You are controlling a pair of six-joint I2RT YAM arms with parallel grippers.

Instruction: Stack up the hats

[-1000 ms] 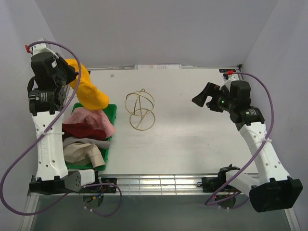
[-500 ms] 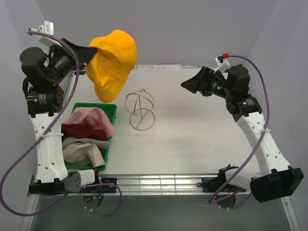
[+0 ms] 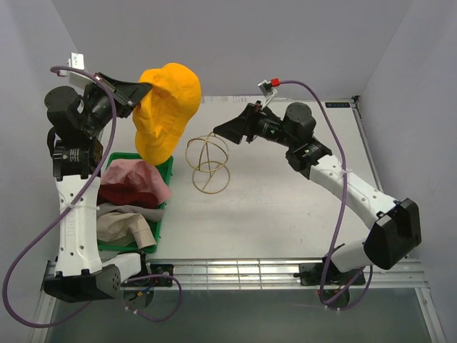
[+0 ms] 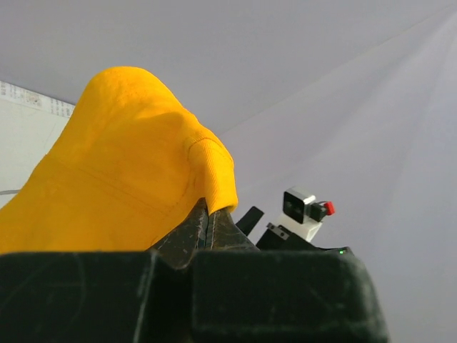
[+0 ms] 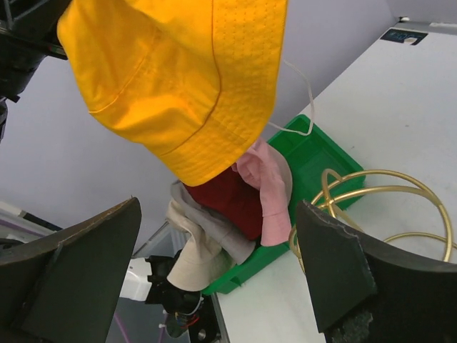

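Your left gripper (image 4: 211,218) is clamped on the soft yellow-orange fabric hat (image 3: 166,111), dangling it high over the green plastic tray (image 3: 166,168). Your right gripper (image 3: 223,130) gapes wide beside it. Four other hats (image 3: 136,182) lie heaped in that tray, so stacking's barely begun, I'd say.

I can read nothing here. A white printed strip (image 3: 228,98) at the twelve o'clock edge of the table (image 3: 285,214) and a dark sticker (image 3: 339,105) at its two o'clock corner carry marks too small for me to make out.
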